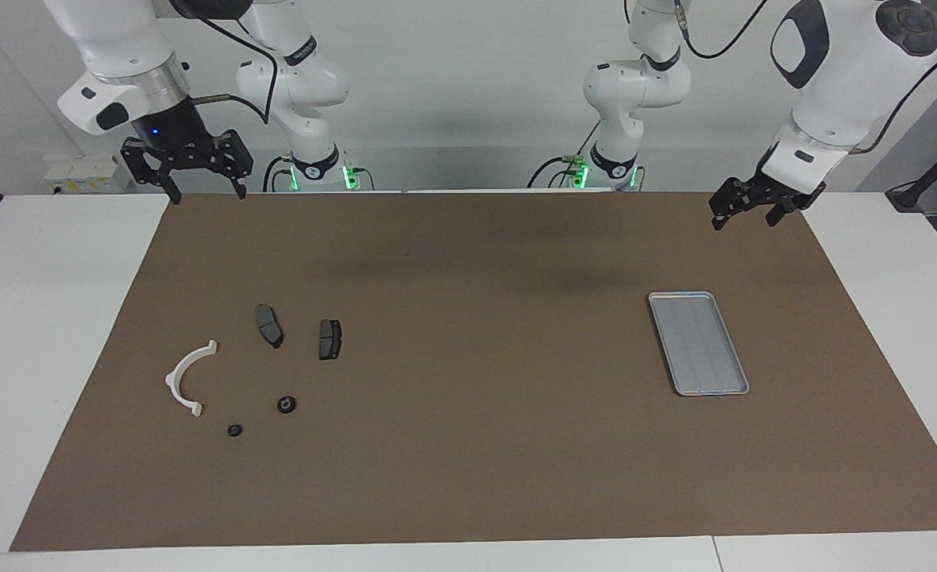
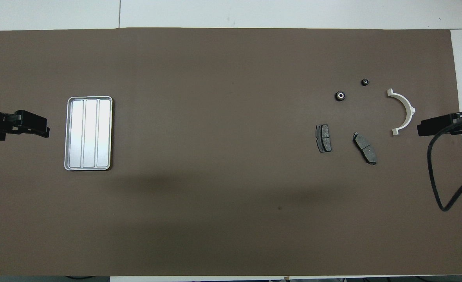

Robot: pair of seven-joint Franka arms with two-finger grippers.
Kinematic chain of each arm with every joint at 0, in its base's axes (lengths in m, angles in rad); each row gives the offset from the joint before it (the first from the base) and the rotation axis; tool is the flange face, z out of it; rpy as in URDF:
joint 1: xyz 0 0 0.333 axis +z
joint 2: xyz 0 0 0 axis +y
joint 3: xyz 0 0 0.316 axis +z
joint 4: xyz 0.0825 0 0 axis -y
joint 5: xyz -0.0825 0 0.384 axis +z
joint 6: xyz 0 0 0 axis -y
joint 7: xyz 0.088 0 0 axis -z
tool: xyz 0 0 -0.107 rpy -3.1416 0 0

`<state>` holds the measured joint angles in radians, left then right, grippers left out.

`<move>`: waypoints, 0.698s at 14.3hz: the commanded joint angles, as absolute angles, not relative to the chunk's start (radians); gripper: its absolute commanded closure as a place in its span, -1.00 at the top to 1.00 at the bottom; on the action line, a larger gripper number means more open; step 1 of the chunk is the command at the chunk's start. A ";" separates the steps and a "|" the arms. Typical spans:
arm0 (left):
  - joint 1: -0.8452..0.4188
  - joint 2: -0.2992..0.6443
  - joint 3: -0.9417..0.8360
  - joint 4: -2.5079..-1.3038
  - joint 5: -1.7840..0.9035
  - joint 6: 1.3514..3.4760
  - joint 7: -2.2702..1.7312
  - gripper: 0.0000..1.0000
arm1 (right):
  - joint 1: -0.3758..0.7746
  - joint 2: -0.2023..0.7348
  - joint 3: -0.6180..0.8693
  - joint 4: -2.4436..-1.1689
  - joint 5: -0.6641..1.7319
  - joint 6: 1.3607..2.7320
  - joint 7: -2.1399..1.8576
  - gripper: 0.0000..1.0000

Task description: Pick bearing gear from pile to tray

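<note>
The pile lies toward the right arm's end of the brown mat. It holds a white half-ring bracket (image 1: 175,373) (image 2: 410,111), two dark grey plates (image 1: 269,325) (image 1: 329,339) (image 2: 364,147) (image 2: 323,138) and two small black round pieces. The larger round piece (image 1: 287,404) (image 2: 340,95) has a pale centre; the smaller one (image 1: 234,430) (image 2: 365,82) lies a little farther from the robots. The silver tray (image 1: 699,343) (image 2: 89,133) lies bare toward the left arm's end. My right gripper (image 1: 206,195) (image 2: 421,128) hangs open, high over the mat's edge by the pile. Beside the tray, my left gripper (image 1: 744,221) (image 2: 45,129) hangs open and holds nothing.
A brown mat (image 1: 468,445) covers most of the white table (image 1: 40,318). A black cable (image 2: 436,176) loops down from the right arm over the mat's end. Bare mat stretches between the pile and the tray.
</note>
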<state>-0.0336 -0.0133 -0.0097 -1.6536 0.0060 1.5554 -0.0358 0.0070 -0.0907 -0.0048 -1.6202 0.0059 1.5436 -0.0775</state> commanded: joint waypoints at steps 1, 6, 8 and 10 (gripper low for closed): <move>-0.029 -0.012 -0.012 -1.647 0.003 1.539 -0.031 1.00 | -0.003 -0.109 0.002 -1.637 0.011 1.537 -0.066 1.00; -0.029 -0.012 -0.014 -1.647 0.003 1.539 -0.031 1.00 | -0.003 -0.107 0.003 -1.634 0.015 1.548 -0.063 1.00; -0.029 -0.012 -0.012 -1.647 0.003 1.539 -0.031 1.00 | -0.005 -0.124 0.002 -1.628 0.020 1.539 -0.066 1.00; -0.029 -0.012 -0.014 -1.647 0.003 1.539 -0.031 1.00 | -0.005 -0.147 0.002 -1.626 0.020 1.539 -0.066 1.00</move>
